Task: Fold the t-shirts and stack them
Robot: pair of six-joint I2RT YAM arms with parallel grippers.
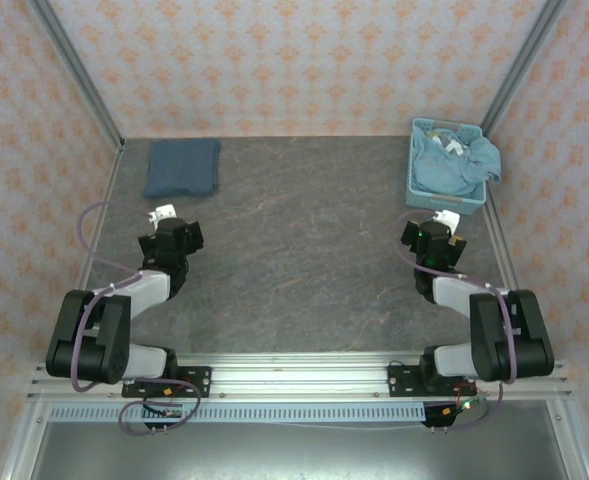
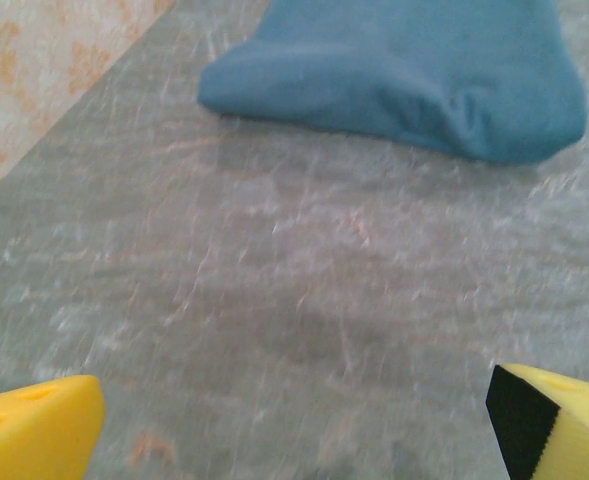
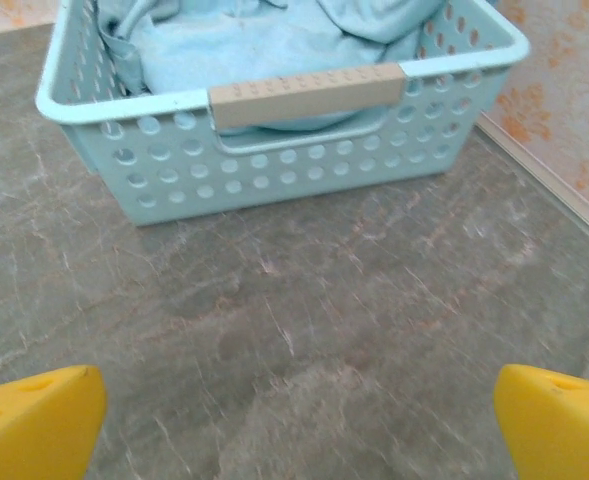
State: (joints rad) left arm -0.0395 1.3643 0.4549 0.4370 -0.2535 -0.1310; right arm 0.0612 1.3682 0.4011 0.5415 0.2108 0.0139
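Note:
A folded dark slate-blue t-shirt [image 1: 182,166] lies at the back left of the table, and its near edge [image 2: 404,75] fills the top of the left wrist view. Lighter blue t-shirts [image 1: 456,165] are bunched inside the basket [image 1: 415,186] at the back right, one draped over its right rim; the right wrist view looks into them [image 3: 264,50]. My left gripper [image 1: 164,214] hovers open just in front of the folded shirt, its yellow fingertips [image 2: 34,435] wide apart over bare table. In front of the basket, my right gripper [image 1: 446,217] is open and holds nothing.
The light blue plastic basket [image 3: 274,165] has a tan handle [image 3: 309,92] facing my right gripper. Patterned walls [image 1: 294,60] and metal rails enclose the grey marbled table [image 1: 304,260]. The right wall's edge [image 3: 564,190] runs close beside the basket.

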